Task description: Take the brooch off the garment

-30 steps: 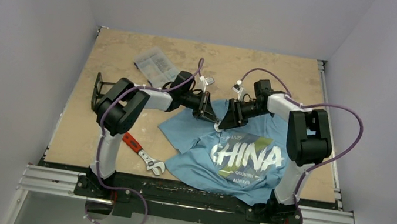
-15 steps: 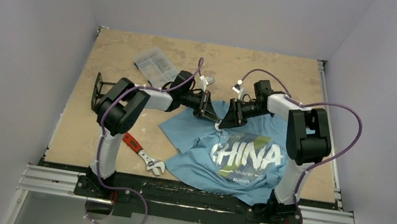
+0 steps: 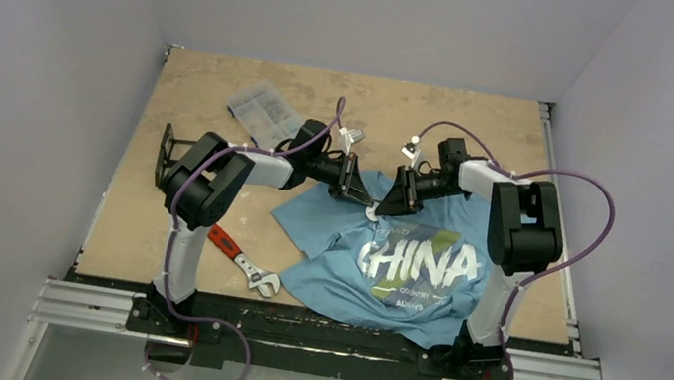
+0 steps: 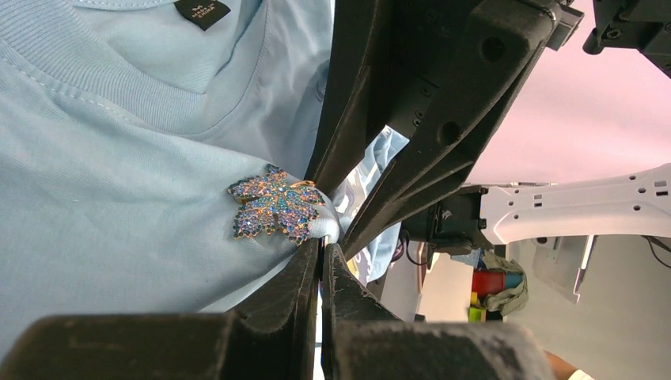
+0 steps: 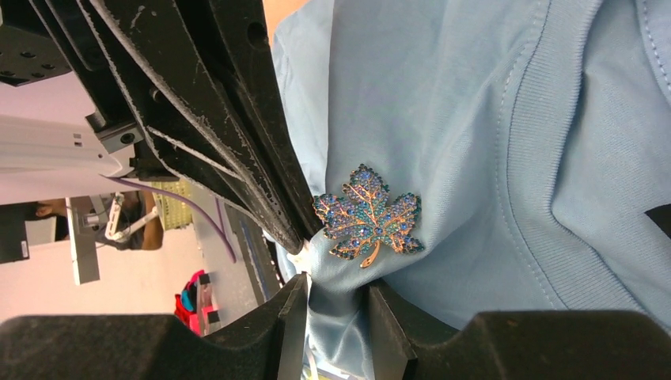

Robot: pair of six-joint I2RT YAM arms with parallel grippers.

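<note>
Garment [image 3: 423,263], a light blue T-shirt with CHINA print, lies crumpled at lower centre-right of the top view on the table [image 3: 208,80]. Brooch [image 4: 277,207], a blue-purple jewelled maple leaf, is pinned on the shirt just below the collar, mid-frame in both wrist views [image 5: 368,215]. Both grippers meet at the collar, centre of the top view. Left gripper [image 4: 323,252]: fingers almost together with a thin slit between them, tips at the bunched cloth touching the brooch edge; can't tell what they grip. Right gripper [image 5: 336,299]: fingers part open around a fold of the shirt just under the brooch. A red-handled wrench [image 3: 242,259] lies left of the shirt. A clear plastic box [image 3: 262,106] sits upper left.
</note>
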